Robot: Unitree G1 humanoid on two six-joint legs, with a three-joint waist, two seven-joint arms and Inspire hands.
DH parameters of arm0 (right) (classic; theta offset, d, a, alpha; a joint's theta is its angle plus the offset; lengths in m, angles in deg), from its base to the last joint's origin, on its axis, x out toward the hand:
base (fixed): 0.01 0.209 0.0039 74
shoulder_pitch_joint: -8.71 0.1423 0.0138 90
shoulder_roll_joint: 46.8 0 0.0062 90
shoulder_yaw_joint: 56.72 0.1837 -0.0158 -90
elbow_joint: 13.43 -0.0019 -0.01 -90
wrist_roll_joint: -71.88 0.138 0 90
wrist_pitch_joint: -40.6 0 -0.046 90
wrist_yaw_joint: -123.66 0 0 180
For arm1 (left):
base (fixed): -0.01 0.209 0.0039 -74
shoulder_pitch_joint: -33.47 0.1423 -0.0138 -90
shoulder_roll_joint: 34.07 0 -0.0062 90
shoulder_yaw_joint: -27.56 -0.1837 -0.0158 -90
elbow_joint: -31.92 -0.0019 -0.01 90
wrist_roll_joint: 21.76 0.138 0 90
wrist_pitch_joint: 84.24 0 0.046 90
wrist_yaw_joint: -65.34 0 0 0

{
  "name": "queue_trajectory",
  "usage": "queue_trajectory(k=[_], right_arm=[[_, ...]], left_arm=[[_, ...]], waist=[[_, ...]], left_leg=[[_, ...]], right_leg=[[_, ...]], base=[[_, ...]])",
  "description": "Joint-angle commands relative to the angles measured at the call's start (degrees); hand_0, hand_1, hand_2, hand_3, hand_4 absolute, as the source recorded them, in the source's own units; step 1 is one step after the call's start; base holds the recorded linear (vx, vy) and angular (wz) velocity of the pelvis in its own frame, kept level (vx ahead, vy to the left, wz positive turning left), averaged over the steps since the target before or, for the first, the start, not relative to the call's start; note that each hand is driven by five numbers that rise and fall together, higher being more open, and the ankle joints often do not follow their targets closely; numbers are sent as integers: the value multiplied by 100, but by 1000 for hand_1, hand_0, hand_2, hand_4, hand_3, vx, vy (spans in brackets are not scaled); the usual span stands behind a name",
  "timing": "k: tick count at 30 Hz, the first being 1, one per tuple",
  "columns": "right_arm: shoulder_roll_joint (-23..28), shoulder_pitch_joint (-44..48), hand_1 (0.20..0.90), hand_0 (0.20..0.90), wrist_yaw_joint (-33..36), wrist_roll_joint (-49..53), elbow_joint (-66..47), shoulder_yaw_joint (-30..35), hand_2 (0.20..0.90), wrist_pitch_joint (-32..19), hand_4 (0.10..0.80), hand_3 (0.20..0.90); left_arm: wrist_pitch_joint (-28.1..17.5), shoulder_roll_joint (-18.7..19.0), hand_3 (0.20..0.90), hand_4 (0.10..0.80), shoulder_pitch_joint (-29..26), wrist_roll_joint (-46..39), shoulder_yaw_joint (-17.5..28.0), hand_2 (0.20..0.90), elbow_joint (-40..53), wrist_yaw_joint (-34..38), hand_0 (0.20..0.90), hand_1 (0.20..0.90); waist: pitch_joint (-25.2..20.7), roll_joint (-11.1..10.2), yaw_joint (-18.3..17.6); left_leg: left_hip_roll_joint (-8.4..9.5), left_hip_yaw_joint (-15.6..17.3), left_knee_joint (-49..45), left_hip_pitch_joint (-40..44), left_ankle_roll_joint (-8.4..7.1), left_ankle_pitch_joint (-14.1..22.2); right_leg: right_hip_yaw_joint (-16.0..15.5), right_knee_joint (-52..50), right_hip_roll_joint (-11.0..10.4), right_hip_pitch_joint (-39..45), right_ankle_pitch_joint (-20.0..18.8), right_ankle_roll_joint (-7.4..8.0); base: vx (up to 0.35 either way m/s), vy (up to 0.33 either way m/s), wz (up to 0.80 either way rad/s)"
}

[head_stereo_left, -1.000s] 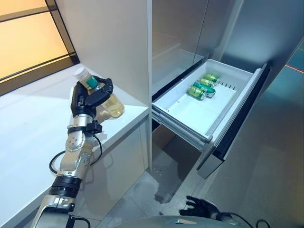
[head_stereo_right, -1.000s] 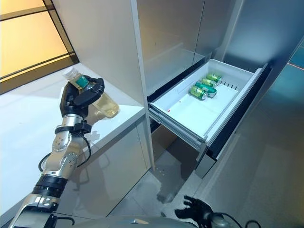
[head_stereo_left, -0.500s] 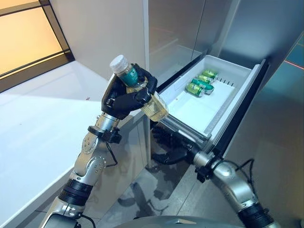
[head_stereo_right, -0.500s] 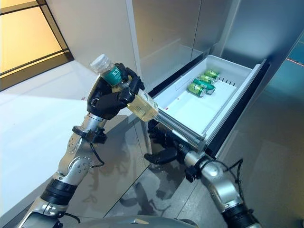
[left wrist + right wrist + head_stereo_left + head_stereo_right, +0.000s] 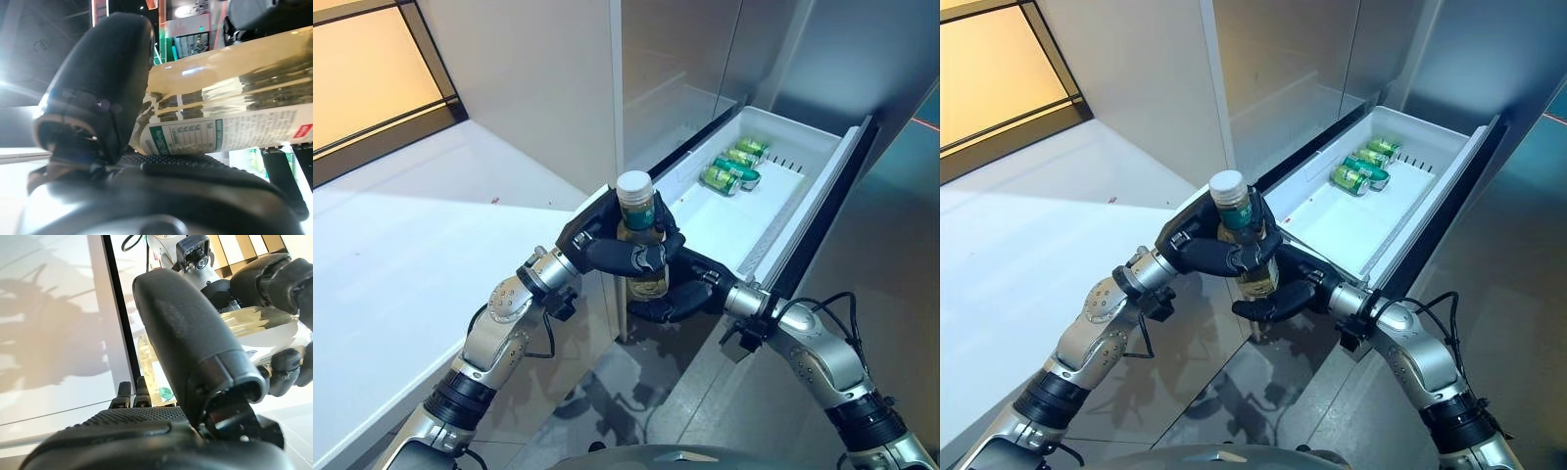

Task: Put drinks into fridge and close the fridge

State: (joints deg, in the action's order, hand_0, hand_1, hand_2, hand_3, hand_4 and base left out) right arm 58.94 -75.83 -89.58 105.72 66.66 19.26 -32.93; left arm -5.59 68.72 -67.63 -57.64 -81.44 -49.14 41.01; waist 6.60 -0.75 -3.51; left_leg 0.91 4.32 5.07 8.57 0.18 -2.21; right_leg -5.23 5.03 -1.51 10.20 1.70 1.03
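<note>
- Between white desk (image 5: 401,255) and open fridge drawer (image 5: 759,211): tea bottle (image 5: 641,245) now upright, swung off the desk since a moment ago.
- Left hand (image 5: 612,245) clenched around bottle; right hand (image 5: 680,294) risen beneath, cupping its base, fingers loose.
- Handover likely next.
- Green cans (image 5: 732,171) already in drawer; grey floor below.

Both arms are jointed silver-grey metal with rounded housings at the elbows and black ribbed collars at forearm and wrist. A thin black cable loops beside each wrist. The left hand (image 5: 607,250) is matt black, with thick segmented fingers (image 5: 641,258) and rounded tips. The right hand (image 5: 1283,294) is of the same black make. Seen close from the wrist, the palm carries a finely dotted, textured black pad, and the thumb shell looks smooth and bulbous.
</note>
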Motion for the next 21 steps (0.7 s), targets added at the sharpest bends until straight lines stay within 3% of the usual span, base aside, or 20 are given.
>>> queue_trajectory(k=[1, 10, 11, 12, 13, 14, 18, 21], right_arm=[[-219, 932, 900, 900, -527, 911, -802, 89, 900, -466, 800, 900], [-160, 1033, 900, 900, -500, 1284, -803, -107, 900, -43, 800, 900], [-201, 1020, 815, 815, -471, 1432, -766, -149, 815, 36, 701, 801], [-247, 1014, 561, 561, -419, 1600, -743, -183, 561, 160, 405, 505], [-337, 982, 453, 453, -344, 1838, -692, -245, 453, 286, 278, 378], [-375, 970, 300, 300, -306, 1951, -680, -268, 300, 327, 100, 200], [-626, 870, 300, 300, 34, 2523, -577, -407, 300, 411, 100, 200], [-735, 854, 300, 300, 314, 2484, -504, -445, 300, 191, 100, 200]], left_arm=[[-503, -46, 200, 100, -824, -62, 45, 300, -51, 149, 300, 300], [-347, -52, 200, 100, -912, -258, -203, 300, -314, 67, 300, 300], [-326, -87, 200, 100, -899, -301, -224, 300, -328, 14, 300, 300], [-331, -132, 200, 100, -887, -273, -262, 300, -339, -21, 300, 300], [-314, -167, 200, 100, -879, -294, -324, 300, -349, -68, 300, 300], [-304, -176, 200, 100, -876, -304, -346, 300, -356, -86, 300, 300], [-302, -247, 200, 100, -853, -271, -485, 300, -422, -163, 300, 300], [-354, -276, 200, 100, -852, -249, -587, 300, -436, -247, 300, 300]], waist=[[-383, -10, 1], [-389, -18, -36], [-387, -17, -37], [-388, -15, -34], [-384, -11, -29], [-385, -9, -28], [-369, 1, -15], [-360, 9, -11]], left_leg=[[137, 90, -170, 29, 143, 574], [139, 86, -200, 18, 136, 578], [134, 95, -196, 20, 134, 574], [129, 96, -195, 22, 131, 572], [124, 92, -197, 28, 126, 570], [123, 90, -195, 29, 124, 568], [127, 68, -197, 40, 126, 566], [130, 49, -203, 42, 126, 569]], right_leg=[[-16, -595, 205, -403, 213, 242], [26, -563, 217, -409, 178, 251], [26, -555, 220, -406, 172, 251], [24, -554, 220, -405, 169, 251], [13, -549, 219, -395, 166, 252], [10, -543, 220, -391, 163, 253], [-13, -526, 218, -368, 155, 252], [-24, -522, 213, -360, 152, 254]], base=[[0, 0, 0], [0, 0, 0], [0, 0, 0], [0, 0, 0], [0, 0, 0], [0, 0, 0], [0, 0, 0], [0, 0, 0]])
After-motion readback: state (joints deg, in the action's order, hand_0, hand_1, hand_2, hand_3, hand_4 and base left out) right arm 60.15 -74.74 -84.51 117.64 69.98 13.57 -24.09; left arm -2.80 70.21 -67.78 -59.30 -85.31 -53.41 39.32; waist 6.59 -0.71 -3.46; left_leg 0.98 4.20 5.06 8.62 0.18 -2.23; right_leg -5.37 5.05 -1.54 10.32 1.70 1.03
